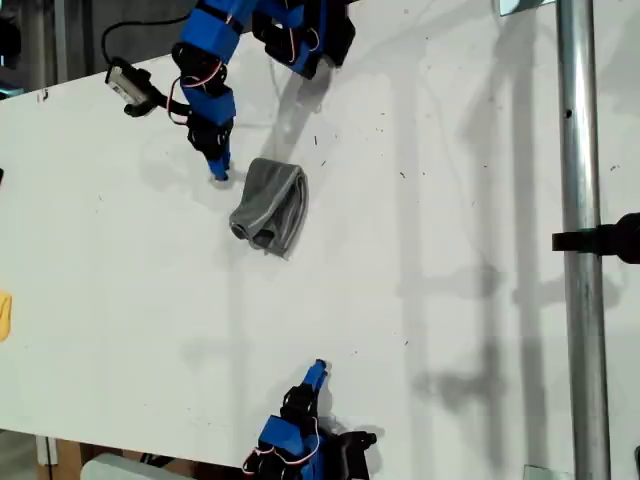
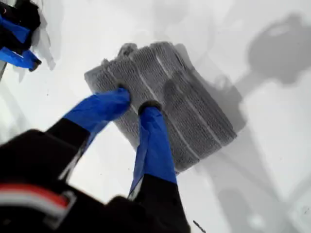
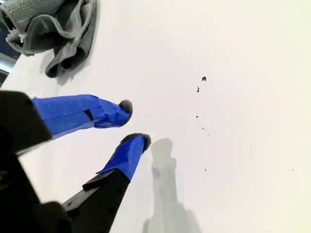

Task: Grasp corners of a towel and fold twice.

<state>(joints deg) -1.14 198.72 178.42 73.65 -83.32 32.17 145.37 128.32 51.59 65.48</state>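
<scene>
You cannot pick out the four corners of the towel (image 1: 270, 205): it lies bunched on the worktop (image 1: 450, 330), its tips tucked into folds. In the second wrist view the towel (image 3: 53, 29) is cut off by the picture's edge. In the exterior view both arms run out of frame, and the yellow object (image 1: 4, 315) at that view's left edge is too cropped to identify.

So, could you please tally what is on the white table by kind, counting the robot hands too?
Crumpled grey striped cloth towel: 1
Blue-taped robot hands: 2, my first hand over the towel and my second hand away from it
Yellow object at the exterior view's left edge: 1
Total: 4
</scene>
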